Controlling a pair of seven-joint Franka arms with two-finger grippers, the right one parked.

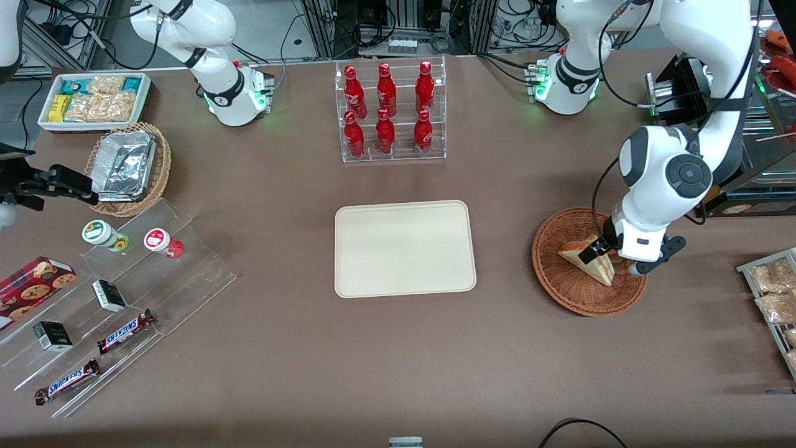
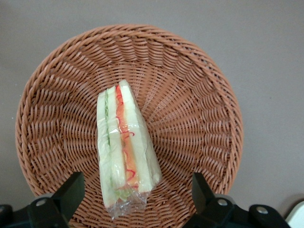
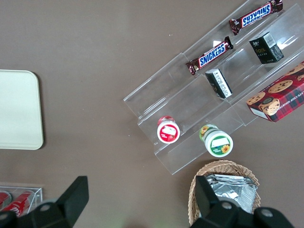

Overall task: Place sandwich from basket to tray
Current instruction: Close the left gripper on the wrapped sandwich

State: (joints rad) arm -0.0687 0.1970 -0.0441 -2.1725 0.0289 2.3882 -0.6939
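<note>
End effector (image 1: 596,250) hovers over the round reddish-brown wicker basket (image 1: 550,261), fingers (image 2: 71,190) spread apart, straddling the clear-wrapped triangular sandwich (image 2: 124,152) lying inside it (no label readable). Cream rectangular plastic tray (image 1: 404,247) sits mid-counter. Snickers bars (image 1: 126,331) toward parked arm's end.

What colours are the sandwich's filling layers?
Red-orange and green between pale bread on the sandwich, clearest in the left wrist view.

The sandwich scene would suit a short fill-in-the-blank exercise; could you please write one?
1. The sandwich lies in the ____.
2. The end effector hovers over the basket with its fingers ____.
3. The tray holds ____.
4. The rack nearby holds six red ____.

Missing words: basket; open; nothing; bottles
</note>
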